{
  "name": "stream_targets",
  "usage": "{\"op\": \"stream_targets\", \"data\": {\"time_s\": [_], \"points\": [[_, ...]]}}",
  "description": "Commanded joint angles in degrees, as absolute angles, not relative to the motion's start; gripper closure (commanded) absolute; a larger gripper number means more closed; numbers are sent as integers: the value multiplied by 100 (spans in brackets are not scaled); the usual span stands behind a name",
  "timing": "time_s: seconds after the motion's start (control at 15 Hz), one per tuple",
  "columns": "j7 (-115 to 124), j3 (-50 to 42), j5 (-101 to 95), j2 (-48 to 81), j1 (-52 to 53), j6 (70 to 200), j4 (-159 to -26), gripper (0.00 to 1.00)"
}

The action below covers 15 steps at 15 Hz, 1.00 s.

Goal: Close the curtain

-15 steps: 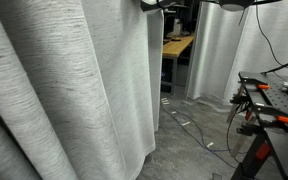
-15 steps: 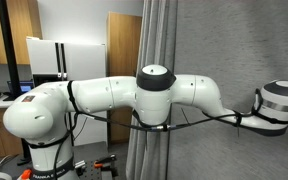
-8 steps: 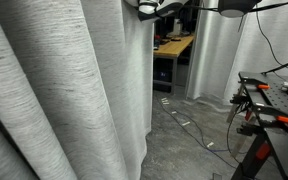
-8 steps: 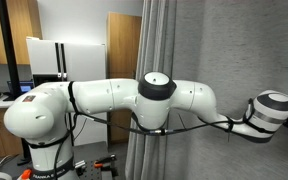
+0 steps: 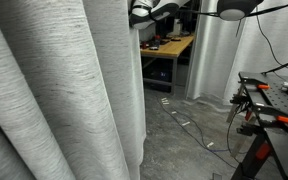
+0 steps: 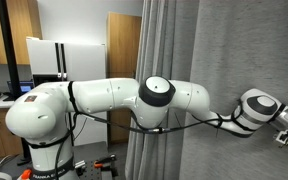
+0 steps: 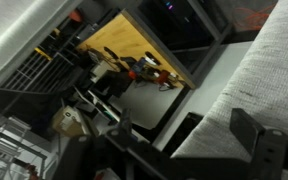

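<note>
The curtain [image 5: 54, 90], light grey with a streaky weave and deep folds, fills the left of an exterior view; its free edge hangs near the middle. My gripper [image 5: 144, 10] is at the top, right beside that edge. In the other exterior view the white arm [image 6: 149, 100] stretches across the curtain [image 6: 159, 50] with the gripper [image 6: 287, 125] at the far right. In the wrist view the gripper [image 7: 216, 135] is open; curtain fabric [image 7: 269, 70] lies loosely between its dark fingers [image 7: 246, 128], not pinched.
Beyond the curtain edge stands a wooden desk [image 5: 179, 45] with clutter. Plainer white drapes [image 5: 219, 55] hang behind it. Cables [image 5: 189, 125] trail on the grey floor. A black stand with orange clamps [image 5: 269, 105] is at the right. Wooden cabinets [image 6: 124, 45] stand behind the arm.
The jaws have opened and let go of the curtain. Its free edge has swung back to the left. The arm's wrist has reached farther out.
</note>
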<state>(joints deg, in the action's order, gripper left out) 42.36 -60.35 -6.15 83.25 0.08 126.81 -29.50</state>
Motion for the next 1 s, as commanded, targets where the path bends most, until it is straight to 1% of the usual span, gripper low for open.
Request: {"op": "stream_targets", "data": {"time_s": [0.0, 0.27, 0.53, 0.93], "points": [[3396, -5534, -401, 8116, 192, 13151, -2941, 0], [2335, -4861, -130, 7759, 383, 13623, -3039, 0], [949, -4036, 294, 7373, 329, 13979, -3096, 0], [-1406, -2642, 1037, 6738, 77, 13955, -3184, 0]]}}
